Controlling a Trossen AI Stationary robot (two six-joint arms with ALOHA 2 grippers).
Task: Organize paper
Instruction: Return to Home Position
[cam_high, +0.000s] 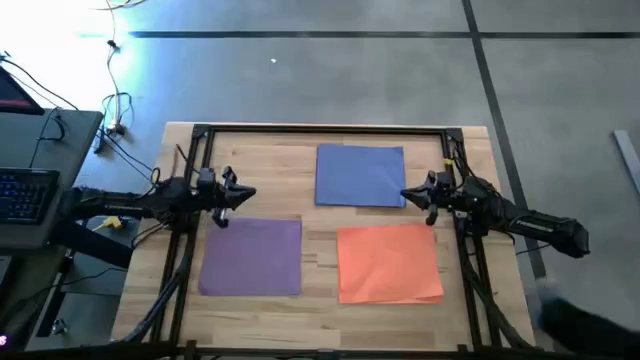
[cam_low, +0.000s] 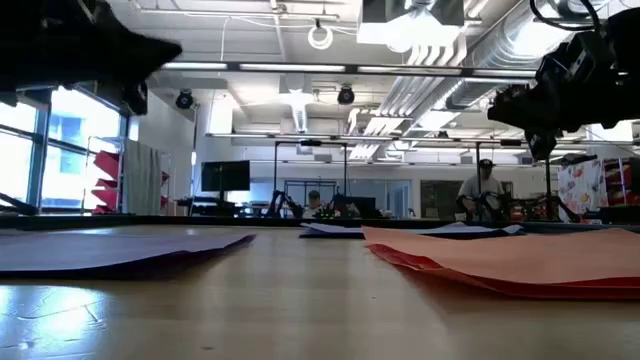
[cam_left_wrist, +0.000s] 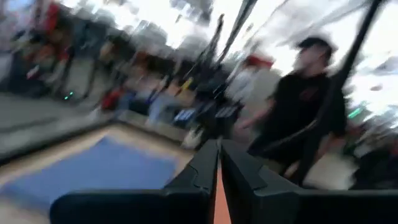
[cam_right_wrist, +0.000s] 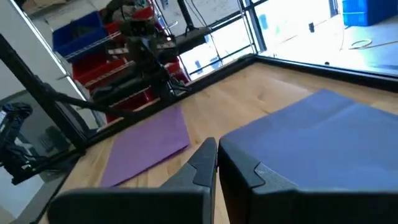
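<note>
The left gripper (cam_high: 250, 193) and right gripper (cam_high: 406, 195) hang with fingers closed together, holding nothing. The blue paper (cam_high: 360, 175) lies flat just beside the right gripper. The purple paper (cam_high: 252, 256) lies near the left gripper and the orange paper (cam_high: 388, 262) near the right. All are matte and nearly square, with no clear long axis and edges along the table (cam_high: 320, 320).

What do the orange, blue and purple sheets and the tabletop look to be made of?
Orange paper, blue paper and purple paper: probably thin matte paper. They lie flat without glare, and the orange edges lift slightly in the low view. Tabletop: light wood, seemingly jointed strips, with a faint sheen up close.
</note>
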